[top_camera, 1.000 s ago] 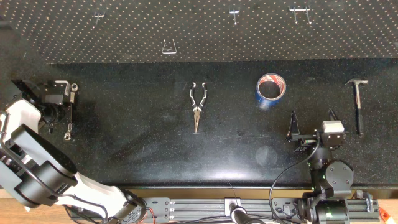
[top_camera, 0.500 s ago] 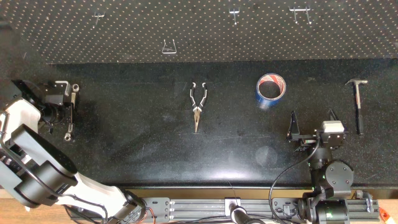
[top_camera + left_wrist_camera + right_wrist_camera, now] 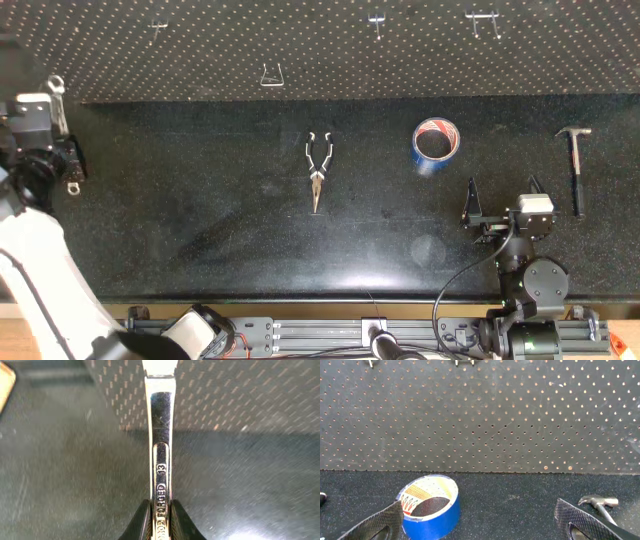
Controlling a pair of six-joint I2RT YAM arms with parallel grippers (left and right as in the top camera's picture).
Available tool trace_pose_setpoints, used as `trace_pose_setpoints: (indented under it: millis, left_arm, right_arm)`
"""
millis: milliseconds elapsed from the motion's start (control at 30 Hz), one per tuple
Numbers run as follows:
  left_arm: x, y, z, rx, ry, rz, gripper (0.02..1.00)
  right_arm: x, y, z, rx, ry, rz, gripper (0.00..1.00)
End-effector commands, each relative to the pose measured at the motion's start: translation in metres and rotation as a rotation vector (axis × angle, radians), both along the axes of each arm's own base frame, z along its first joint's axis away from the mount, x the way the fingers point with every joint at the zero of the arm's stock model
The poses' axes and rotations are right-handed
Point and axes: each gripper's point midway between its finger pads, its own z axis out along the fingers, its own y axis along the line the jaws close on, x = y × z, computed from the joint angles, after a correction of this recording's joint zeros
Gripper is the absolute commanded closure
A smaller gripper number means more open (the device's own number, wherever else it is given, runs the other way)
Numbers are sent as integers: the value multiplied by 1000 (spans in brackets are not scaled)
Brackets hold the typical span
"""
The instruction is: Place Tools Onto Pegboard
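A black, finely textured worktop (image 3: 220, 220) spans the top view, its far edge meeting the pegboard (image 3: 300, 40); three tools lie on it in a row, well apart from one another. Needle-nose pliers (image 3: 318, 170) lie near the middle, tip toward the near edge and handles toward the pegboard; a roll of blue tape (image 3: 428, 166) lies flat to their right, hole upward; a hammer (image 3: 575, 170) lies at the far right, head toward the pegboard.

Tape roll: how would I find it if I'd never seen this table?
Look at the black table below the pegboard. Right of the middle, between the pliers and the hammer, sits the tape roll. It is the only round, blue thing there.
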Motion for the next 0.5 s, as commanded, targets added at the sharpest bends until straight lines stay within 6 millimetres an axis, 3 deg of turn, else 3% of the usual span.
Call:
trace_pose_setpoints:
  millis: [33, 100, 133, 233, 300, 333, 400, 433, 500]
  left_arm:
    - [14, -59, 56, 50, -140, -111, 991]
    - [13, -86, 77, 119, -172, -151, 991]
    - [2, -100, 94, 135, -215, -165, 991]
    - [-28, -112, 118, 176, -267, -143, 991]
    - [-47, -122, 121, 130, -311, -102, 989]
    - [-55, -126, 115, 84, -332, -68, 989]
    - [-58, -134, 80, 32, -315, -64, 989]
    - [-54, -137, 55, 42, -310, -74, 989]
    - [-35, -137, 27, 29, -314, -73, 991]
  right_arm:
    - [0, -2, -1, -8, 0, -11, 20]
    - [0, -2, -1, -8, 0, -11, 20]
    - [0, -2, -1, -8, 0, -11, 20]
    - [0, -2, -1, -8, 0, -11, 18]
    - [0, -2, -1, -8, 0, -11, 20]
    - [0, -2, -1, -8, 0, -11, 20]
    - [0, -2, -1, -8, 0, -11, 20]
    - [0, -2, -1, -8, -1, -11, 20]
    - [0, -2, -1, -8, 0, -11, 20]
